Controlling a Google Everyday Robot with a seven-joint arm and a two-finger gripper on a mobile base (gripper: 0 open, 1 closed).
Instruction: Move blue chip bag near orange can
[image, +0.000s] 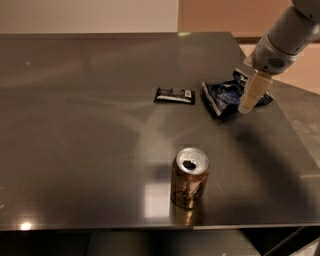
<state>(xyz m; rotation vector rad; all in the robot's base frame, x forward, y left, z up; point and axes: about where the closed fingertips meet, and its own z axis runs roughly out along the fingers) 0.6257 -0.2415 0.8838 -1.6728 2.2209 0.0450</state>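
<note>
Tool hangs over crinkled, white-marked blue chip bag; gripper open.
</note>
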